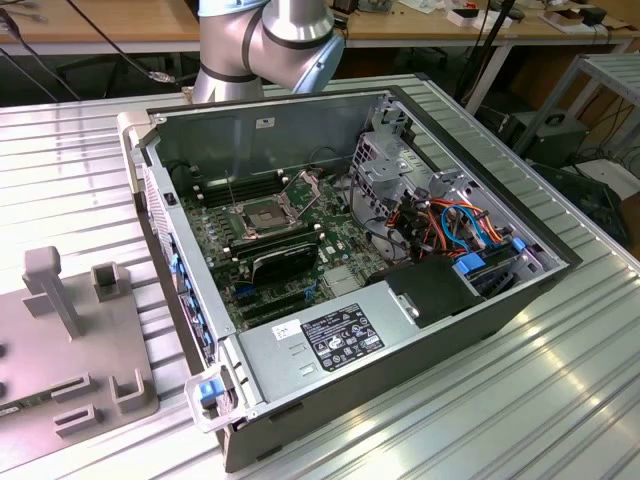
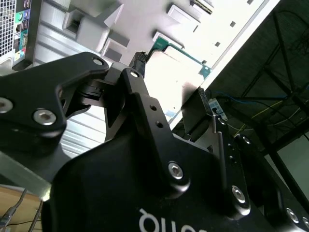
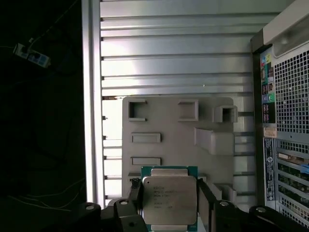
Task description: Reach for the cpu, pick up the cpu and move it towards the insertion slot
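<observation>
Exterior view: my arm (image 1: pixel 268 40) is at about 12 o'clock from the middle of the open computer case (image 1: pixel 260 140). The insertion slot (image 1: pixel 262 215) is on the green board at roughly 10 o'clock. The grey fixture plate (image 1: pixel 100 350) is outside the case at about 9 o'clock, and both sit on the ribbed metal table (image 1: pixel 520 400). A workbench (image 1: pixel 100 20) with cables runs behind. Second wrist view: my gripper (image 2: pixel 171 76) straddles the cpu (image 2: pixel 169 65), which lies over the fixture plate (image 2: pixel 145 24). First wrist view: the cpu (image 3: pixel 169 198) is centred in my gripper (image 3: pixel 169 189), over the fixture plate (image 3: pixel 169 130), with table slats (image 3: pixel 169 63) beyond and the case's vented back (image 3: pixel 289 96) alongside. My grip is closed on it, not only framing it. Handling, my read: it's light, stiff and thin, the metal lid is slick and the underside contacts are fragile. Hold it by two opposite edges of the green substrate, kept level, with modest force. There's plenty of room around the plate, but inside the case is tight.
</observation>
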Motion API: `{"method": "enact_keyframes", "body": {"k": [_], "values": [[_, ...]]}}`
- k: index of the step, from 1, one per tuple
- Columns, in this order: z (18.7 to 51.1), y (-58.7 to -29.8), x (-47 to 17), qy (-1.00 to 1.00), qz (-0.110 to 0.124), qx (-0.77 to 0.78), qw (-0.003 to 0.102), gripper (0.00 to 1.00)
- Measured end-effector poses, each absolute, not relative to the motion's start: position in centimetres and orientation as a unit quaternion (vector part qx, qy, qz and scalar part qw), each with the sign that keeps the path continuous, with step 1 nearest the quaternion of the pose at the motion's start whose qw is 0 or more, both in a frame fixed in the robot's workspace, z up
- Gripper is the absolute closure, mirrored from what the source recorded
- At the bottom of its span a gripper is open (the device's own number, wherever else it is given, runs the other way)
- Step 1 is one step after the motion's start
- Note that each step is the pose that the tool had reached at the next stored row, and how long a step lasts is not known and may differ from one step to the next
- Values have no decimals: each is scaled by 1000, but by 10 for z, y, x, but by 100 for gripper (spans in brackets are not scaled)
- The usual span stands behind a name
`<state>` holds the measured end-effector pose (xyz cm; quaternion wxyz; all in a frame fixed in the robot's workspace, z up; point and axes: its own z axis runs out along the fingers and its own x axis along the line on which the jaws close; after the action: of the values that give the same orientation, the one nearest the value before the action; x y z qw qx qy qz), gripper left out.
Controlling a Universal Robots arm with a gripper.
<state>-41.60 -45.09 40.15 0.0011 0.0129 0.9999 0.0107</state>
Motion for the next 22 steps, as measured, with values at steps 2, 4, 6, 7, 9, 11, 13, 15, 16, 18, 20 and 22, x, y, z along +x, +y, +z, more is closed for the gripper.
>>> {"method": "enact_keyframes", "body": {"k": [2, 4, 6, 7, 9, 11, 13, 15, 16, 18, 20, 22], "values": [[402, -451, -412, 1000, 11, 13, 1, 45], [402, -451, -407, 1000, 11, 13, 1, 45], [401, -451, -404, 1000, 11, 13, 1, 45], [402, -451, -402, 1000, 11, 13, 1, 45], [402, -451, -398, 1000, 11, 13, 1, 45], [402, -451, -394, 1000, 11, 13, 1, 45], [402, -451, -389, 1000, 11, 13, 1, 45], [402, -451, -383, 1000, 11, 13, 1, 45], [402, -451, -379, 1000, 11, 13, 1, 45], [402, -451, -373, 1000, 11, 13, 1, 45], [402, -451, -369, 1000, 11, 13, 1, 45], [402, -451, -365, 1000, 11, 13, 1, 45]]}}
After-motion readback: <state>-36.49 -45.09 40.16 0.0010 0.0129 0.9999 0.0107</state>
